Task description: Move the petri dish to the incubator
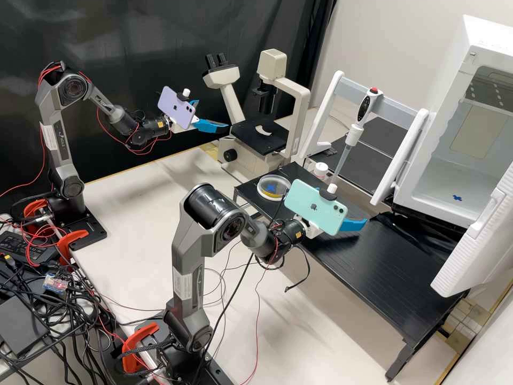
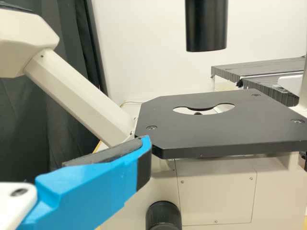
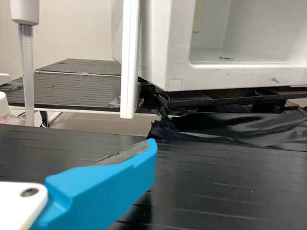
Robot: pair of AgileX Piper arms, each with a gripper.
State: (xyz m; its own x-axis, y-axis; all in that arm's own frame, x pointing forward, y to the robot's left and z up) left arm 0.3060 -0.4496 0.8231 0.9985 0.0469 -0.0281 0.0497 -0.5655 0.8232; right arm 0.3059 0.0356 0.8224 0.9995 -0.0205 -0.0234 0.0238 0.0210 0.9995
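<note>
A: Where's the petri dish (image 1: pixel 273 188) been put, anyone?

B: It's been left sitting on the left end of the black bench (image 1: pixel 395 267), just beside the white-capped bottle (image 1: pixel 320 171). It's seen lying flat, yellowish inside, with a blue mark (image 1: pixel 271 188) showing in it.

A: And the right gripper (image 1: pixel 354 224)?

B: That's held above the bench, to the right of the dish and well apart from it. It's pointed toward the incubator (image 1: pixel 473 32). In its wrist view, one finger (image 3: pixel 120 187) is seen with its dark pad uncovered, so the pair looks spread.

A: Same deal with the left gripper (image 1: pixel 211 118)?

B: Yep, spread too, dark pad uncovered on its finger (image 2: pixel 91 191). It's held up at the far left, near the microscope stage (image 2: pixel 211 129).

A: Incubator shut or what?

B: Nah, its door (image 1: pixel 481 246) is swung open on the right, and a blue cross (image 1: pixel 457 198) can be seen on the floor inside. A pipette (image 1: pixel 352 135) is hung on the white stand (image 1: pixel 326 112), between the microscope (image 1: pixel 227 77) and the incubator.
</note>
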